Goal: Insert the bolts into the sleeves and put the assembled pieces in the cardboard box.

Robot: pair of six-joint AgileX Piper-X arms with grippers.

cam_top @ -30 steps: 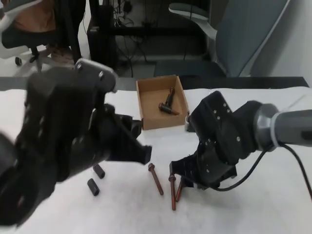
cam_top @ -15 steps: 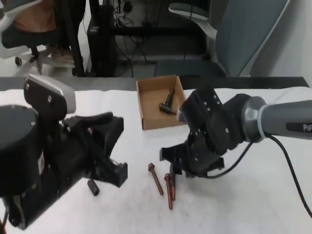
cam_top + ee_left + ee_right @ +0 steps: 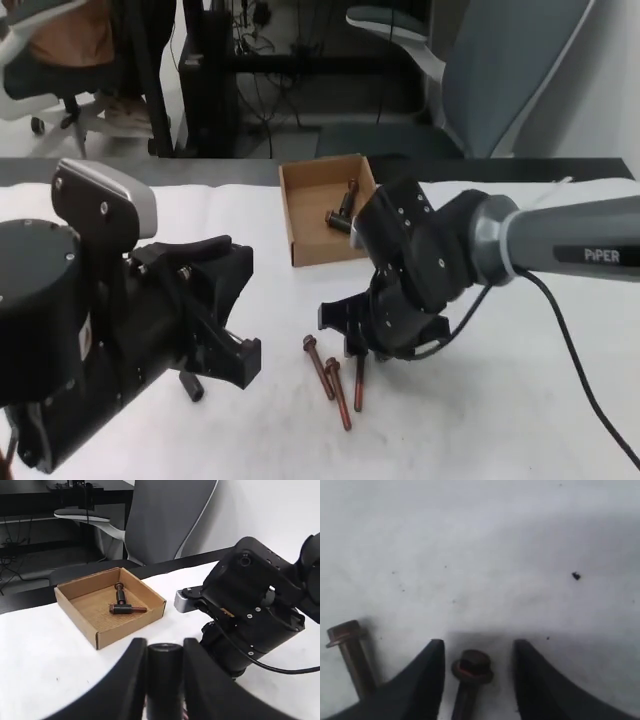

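Left tool is closed on a dark sleeve, which stands upright between the two fingers. In the high view I see this tool at the 9 o'clock side of the table, above the white cover. A second sleeve lies on the table just at its 6 o'clock, partly hidden by the arm.

The right tool is open, with one finger on each side of the head of a bolt. The fingers do not touch it. Another bolt lies just beside the outside of one finger. From the high view the right tool is low over the middle of the table. Three bolts lie close together there, at its 6 o'clock: the first bolt, the middle bolt and the third bolt.

The cardboard box sits at 12 o'clock from the bolts, near the far edge of the table. In the left wrist view the box holds two assembled pieces, which lie crossed on its floor.
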